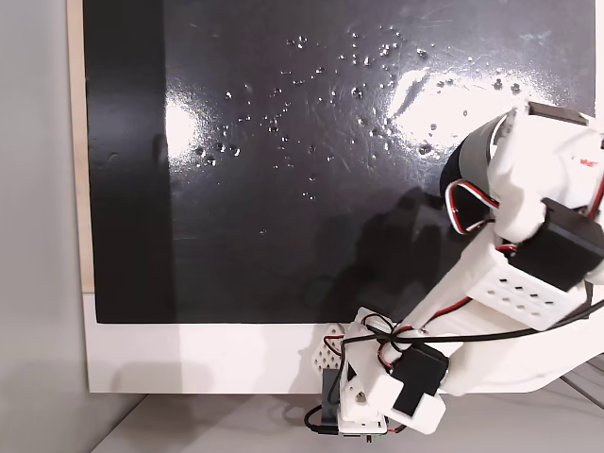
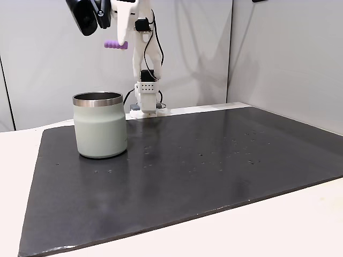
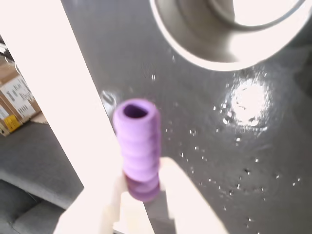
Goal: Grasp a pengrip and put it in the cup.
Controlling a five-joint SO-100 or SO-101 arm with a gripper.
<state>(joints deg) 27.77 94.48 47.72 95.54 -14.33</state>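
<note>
My gripper (image 2: 123,44) hangs high in the air, shut on the light-purple ribbed pengrip (image 2: 116,45), which sticks out sideways from the white fingers. It is well above the right part of the pale grey-green cup (image 2: 100,126), which stands upright on the black mat. In the wrist view the pengrip (image 3: 138,146) is pinched at its lower end by my gripper (image 3: 141,187), and the cup's steel rim (image 3: 195,46) lies ahead at the top. In a fixed view from above, the arm (image 1: 528,255) covers most of the cup (image 1: 462,165).
The black mat (image 2: 214,160) is dotted with small water droplets (image 1: 377,57) and lies on a white table (image 2: 300,214). The arm's base (image 2: 146,99) stands at the mat's far edge, behind the cup. Cardboard boxes (image 3: 14,102) sit beyond the table's edge.
</note>
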